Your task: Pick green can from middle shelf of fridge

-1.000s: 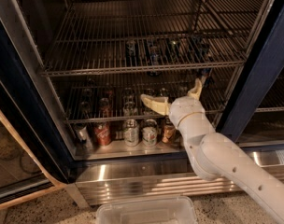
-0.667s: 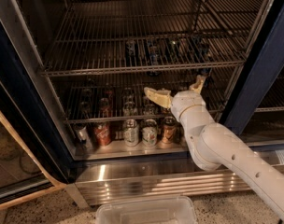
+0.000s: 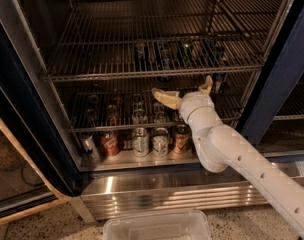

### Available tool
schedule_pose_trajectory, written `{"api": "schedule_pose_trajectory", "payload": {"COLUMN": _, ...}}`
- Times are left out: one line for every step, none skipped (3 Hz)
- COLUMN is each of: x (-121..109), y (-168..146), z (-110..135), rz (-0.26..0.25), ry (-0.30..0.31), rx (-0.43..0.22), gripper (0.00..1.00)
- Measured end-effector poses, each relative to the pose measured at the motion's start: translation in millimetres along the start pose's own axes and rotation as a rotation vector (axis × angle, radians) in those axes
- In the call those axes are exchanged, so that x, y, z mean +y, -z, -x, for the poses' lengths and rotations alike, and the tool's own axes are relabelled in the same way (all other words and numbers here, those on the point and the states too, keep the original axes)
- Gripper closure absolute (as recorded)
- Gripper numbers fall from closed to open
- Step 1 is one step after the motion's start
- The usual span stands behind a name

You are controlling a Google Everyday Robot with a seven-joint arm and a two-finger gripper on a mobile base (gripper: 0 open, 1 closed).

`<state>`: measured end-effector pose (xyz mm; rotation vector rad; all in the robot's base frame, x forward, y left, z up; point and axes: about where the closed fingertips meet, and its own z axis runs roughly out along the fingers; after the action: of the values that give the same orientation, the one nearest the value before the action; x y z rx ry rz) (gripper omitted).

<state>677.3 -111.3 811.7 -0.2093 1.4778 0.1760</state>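
The fridge (image 3: 22, 99) stands open, with a dark blue frame and several wire racks. My gripper (image 3: 182, 86) is open and empty. It reaches in between the upper rack (image 3: 92, 76) and the middle shelf (image 3: 99, 129). One finger (image 3: 163, 98) points left and the other finger (image 3: 208, 84) points up and right. Several dark cans (image 3: 137, 105) stand on the fridge floor under the middle shelf, left of and below the gripper. I cannot tell which can is the green can, and my wrist hides part of that shelf.
Several cans (image 3: 164, 54) stand far back on the middle shelf, under the upper rack. A row of cans stands on the pale floor panel, among them a red can (image 3: 110, 143) and a white can (image 3: 140, 141). A clear plastic bin (image 3: 157, 226) sits on the floor in front of the stainless base panel (image 3: 142, 191).
My gripper has moved a little deeper into the fridge, still at the level above the middle shelf. The cans have not moved.
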Motion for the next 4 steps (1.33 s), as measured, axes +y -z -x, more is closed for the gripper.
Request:
{"api": "schedule_pose_trajectory", "payload": {"x": -16.9, "y": -39.2, "z": -16.8, "rz": -0.015, "ry": -0.034, "rx": 0.021, "gripper": 0.0}}
{"api": "schedule_pose_trajectory", "payload": {"x": -15.6, "y": -46.3, "z": -15.4, "rz": -0.013, "ry": -0.024, "rx": 0.012, "gripper": 0.0}}
{"api": "schedule_pose_trajectory", "payload": {"x": -18.0, "y": -59.2, "z": -10.0, "rz": -0.013, "ry": -0.012, "rx": -0.007, "gripper": 0.0}}
{"api": "schedule_pose_trajectory", "payload": {"x": -22.7, "y": -79.1, "z": -9.2, "rz": -0.004, "ry": -0.009, "rx": -0.006, "gripper": 0.0}}
